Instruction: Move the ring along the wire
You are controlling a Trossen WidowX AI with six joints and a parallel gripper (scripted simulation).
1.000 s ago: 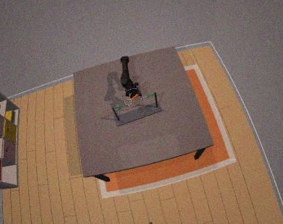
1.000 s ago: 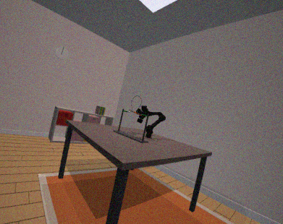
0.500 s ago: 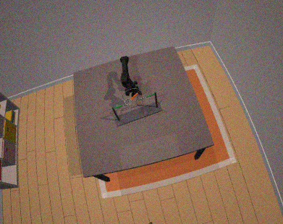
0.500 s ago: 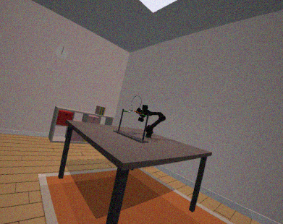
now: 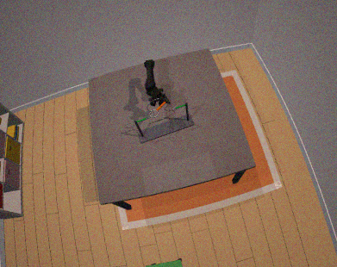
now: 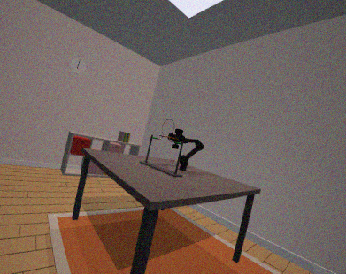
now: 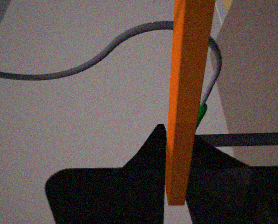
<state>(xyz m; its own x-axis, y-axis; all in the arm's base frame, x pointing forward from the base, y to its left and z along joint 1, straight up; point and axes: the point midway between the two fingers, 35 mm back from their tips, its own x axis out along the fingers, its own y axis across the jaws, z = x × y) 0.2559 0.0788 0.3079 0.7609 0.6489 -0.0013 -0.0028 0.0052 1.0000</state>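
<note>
My gripper (image 5: 164, 102) (image 7: 167, 130) is shut on the orange handle (image 5: 161, 106) (image 7: 187, 95). The handle stands up through the wrist view, between the fingertips. The pale ring (image 5: 150, 114) is at the handle's far end in the top view, just right of the left green part (image 5: 141, 120). The other green part (image 5: 180, 107) is by the right post (image 5: 187, 112). The thin grey wire (image 7: 100, 56) bends behind the handle in the wrist view and runs down to a green part (image 7: 201, 116). The ring is out of the wrist view. Its exact gap to the wire is too small to tell.
The left post (image 5: 139, 129) and right post stand on a dark base plate (image 5: 167, 130) on the table (image 5: 171, 166). The grey wire arches above the posts in the exterior view. A dark bar (image 7: 240, 139) crosses the wrist view beside the fingers. A shelf stands far off.
</note>
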